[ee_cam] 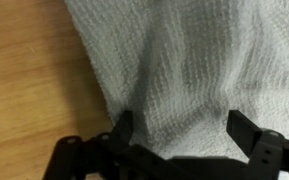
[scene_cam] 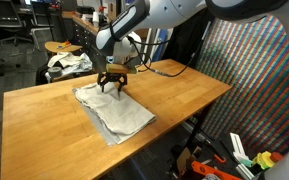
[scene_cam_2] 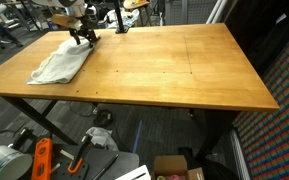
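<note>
A light grey towel (scene_cam: pixel 112 110) lies spread on the wooden table (scene_cam: pixel 174 95), also seen in an exterior view (scene_cam_2: pixel 62 63). My gripper (scene_cam: pixel 112 83) hovers just above the towel's far end, fingers pointing down; it also shows in an exterior view (scene_cam_2: pixel 82 38). In the wrist view the two black fingers (ee_cam: pixel 180 128) stand wide apart over the towel (ee_cam: pixel 184 70), with a raised fold of cloth between them. The gripper is open and holds nothing.
The table's bare wood (scene_cam_2: pixel 174 70) stretches beside the towel. Office chairs and clutter (scene_cam: pixel 69 62) stand behind the table. Tools and boxes (scene_cam_2: pixel 44 158) lie beside the table. A patterned panel (scene_cam: pixel 254 80) stands at one side.
</note>
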`<state>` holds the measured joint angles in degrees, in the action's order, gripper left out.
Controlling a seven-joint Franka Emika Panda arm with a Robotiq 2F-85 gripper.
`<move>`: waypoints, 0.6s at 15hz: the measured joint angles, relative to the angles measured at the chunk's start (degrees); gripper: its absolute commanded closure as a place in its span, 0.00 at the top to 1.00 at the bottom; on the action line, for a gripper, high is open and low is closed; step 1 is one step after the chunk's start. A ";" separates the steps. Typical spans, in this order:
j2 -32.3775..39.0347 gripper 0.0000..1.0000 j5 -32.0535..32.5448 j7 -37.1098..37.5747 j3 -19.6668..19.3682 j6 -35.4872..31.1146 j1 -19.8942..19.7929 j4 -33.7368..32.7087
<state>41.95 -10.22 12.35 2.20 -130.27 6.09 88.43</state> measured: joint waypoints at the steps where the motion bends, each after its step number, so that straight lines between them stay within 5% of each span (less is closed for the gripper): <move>1: 0.01 1.00 0.12 0.41 -0.29 -0.44 0.00 0.00; 9: 0.01 1.00 0.22 2.16 -0.77 -2.04 0.14 -0.07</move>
<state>41.97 -9.99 14.51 1.43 -132.31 6.23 88.36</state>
